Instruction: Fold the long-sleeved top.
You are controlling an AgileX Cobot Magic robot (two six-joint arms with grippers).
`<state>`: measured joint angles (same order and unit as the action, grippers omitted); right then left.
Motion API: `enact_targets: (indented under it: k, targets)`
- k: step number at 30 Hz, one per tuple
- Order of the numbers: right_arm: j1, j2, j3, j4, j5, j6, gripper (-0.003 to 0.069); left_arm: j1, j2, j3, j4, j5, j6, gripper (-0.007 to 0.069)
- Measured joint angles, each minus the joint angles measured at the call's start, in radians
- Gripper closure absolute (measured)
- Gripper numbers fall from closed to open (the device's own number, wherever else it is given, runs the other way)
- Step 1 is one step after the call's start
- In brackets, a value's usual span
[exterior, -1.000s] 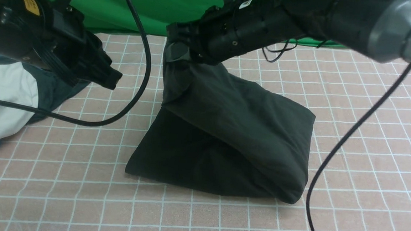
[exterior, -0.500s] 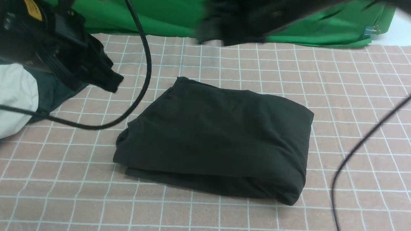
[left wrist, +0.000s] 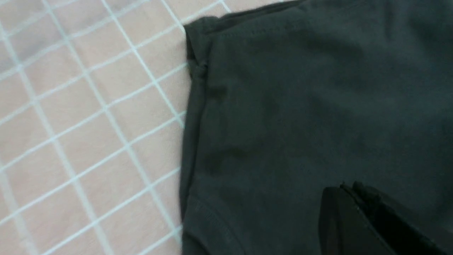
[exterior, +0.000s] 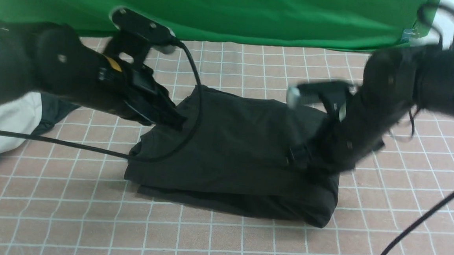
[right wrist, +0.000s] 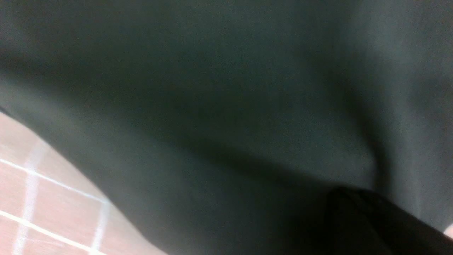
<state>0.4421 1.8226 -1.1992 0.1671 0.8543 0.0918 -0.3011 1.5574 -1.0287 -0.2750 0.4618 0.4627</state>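
Long-sleeved top (exterior: 234, 143) — soft, dark knit — lies creased.

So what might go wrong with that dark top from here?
The right gripper is right down at the top, so it could drag the folded layers askew. The lower layer pokes out beneath the upper one, so the finished fold may come out uneven. The left arm's cable loops low over the top and might brush it.

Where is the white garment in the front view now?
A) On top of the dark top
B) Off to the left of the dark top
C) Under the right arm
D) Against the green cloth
B: the white garment lies at the left edge, with bare table between it and the dark top.
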Motion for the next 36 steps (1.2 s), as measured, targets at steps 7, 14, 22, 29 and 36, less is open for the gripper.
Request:
enact_targets:
  k: [7,14,22,29,36]
  targets:
    - [-0.012,-0.02,0.126,0.016,-0.081,-0.008,0.0619,0.0,0.099,0.002,-0.045,-0.011,0.068,0.0606]
    - [-0.043,-0.12,0.084,-0.043,-0.029,-0.001,0.062,0.0,0.081,-0.028,-0.069,0.033,0.082,0.0606]
    - [-0.223,-0.084,-0.03,0.04,-0.215,0.055,0.0383,-0.033,0.039,-0.065,-0.09,0.105,0.12,0.0606]
    - [-0.255,0.071,-0.088,0.152,-0.242,0.042,0.0071,-0.11,-0.051,-0.048,-0.06,0.106,0.131,0.0606]
    - [-0.255,0.184,-0.095,0.201,-0.272,0.014,0.0263,-0.129,-0.227,0.011,-0.046,0.103,0.131,0.0606]
